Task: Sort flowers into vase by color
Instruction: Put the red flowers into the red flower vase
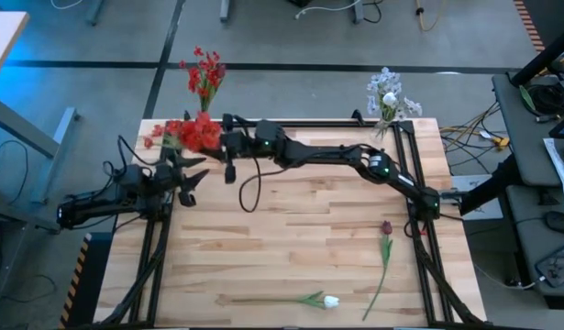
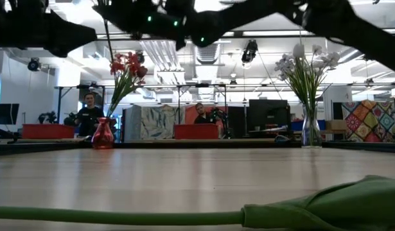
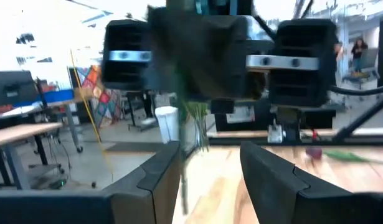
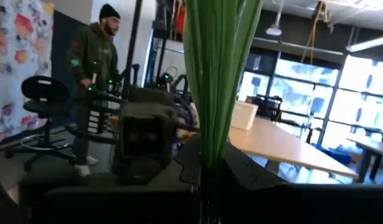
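the right claw (image 1: 228, 147) was pinched tight on the green stem of a red flower (image 1: 197, 134), holding it up near the far left corner of the table (image 1: 291, 238), with the bloom sticking out to the left. the red vase (image 2: 102, 134) stood right at that far edge, already with red blooms in it, so i'd guess this one was headed there. from the right wrist view the stem and leaves (image 4: 217, 74) ran straight up out of the closed fingers.

these fakes look super light and skinny, with a thin stem that's probably a bit springy and slick, and a floppy head. grabbing low on the stem seems right, never the petals, and the tip could wobble going into the narrow vase neck.

the right arm was stretched long across the far side of the table, from the right edge all the way over to the left. the left claw (image 1: 179, 174) sat just beside it, near the left edge, fingers spread and holding nothing, pointed toward the flower like it was ready to help.

still on the table: a maroon tulip (image 1: 386, 227) near the right side and a white tulip (image 1: 330, 301) at the near edge. the pale flowers (image 1: 389, 94) were in the clear vase (image 2: 309, 131) at the far right.
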{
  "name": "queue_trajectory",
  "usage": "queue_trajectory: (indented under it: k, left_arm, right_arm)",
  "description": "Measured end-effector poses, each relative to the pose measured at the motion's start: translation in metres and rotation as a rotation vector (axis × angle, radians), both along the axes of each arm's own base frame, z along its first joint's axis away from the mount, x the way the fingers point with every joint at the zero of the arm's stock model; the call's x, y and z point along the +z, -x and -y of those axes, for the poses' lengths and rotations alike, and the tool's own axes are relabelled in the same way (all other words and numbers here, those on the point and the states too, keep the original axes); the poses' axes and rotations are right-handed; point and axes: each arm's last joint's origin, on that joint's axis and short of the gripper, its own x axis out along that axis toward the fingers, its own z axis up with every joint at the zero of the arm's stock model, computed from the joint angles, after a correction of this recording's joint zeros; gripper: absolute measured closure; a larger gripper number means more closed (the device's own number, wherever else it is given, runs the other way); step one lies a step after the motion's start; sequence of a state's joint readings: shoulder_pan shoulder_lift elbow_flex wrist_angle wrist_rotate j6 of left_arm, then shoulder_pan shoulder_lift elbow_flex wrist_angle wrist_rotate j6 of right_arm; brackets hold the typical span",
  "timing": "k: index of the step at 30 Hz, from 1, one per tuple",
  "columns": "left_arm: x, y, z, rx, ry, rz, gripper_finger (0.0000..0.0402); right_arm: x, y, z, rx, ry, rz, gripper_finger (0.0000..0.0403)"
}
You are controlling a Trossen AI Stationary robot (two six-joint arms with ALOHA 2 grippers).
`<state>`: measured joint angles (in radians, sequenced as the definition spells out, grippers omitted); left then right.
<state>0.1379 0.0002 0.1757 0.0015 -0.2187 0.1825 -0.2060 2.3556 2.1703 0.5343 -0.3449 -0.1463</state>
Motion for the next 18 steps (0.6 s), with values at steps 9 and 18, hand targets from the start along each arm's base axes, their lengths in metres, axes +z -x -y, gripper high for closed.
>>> queue_trajectory:
  k: [9,18]
  left_arm:
    - [0.01,-0.003,0.003,-0.13,-0.049,0.09,0.0249]
    - [0.012,-0.019,0.001,-0.143,-0.031,0.057,0.0249]
  right_arm:
    - [0.012,0.018,-0.033,0.009,-0.004,0.046,0.039]
    - [0.008,0.018,-0.038,0.021,-0.022,0.046,0.0391]
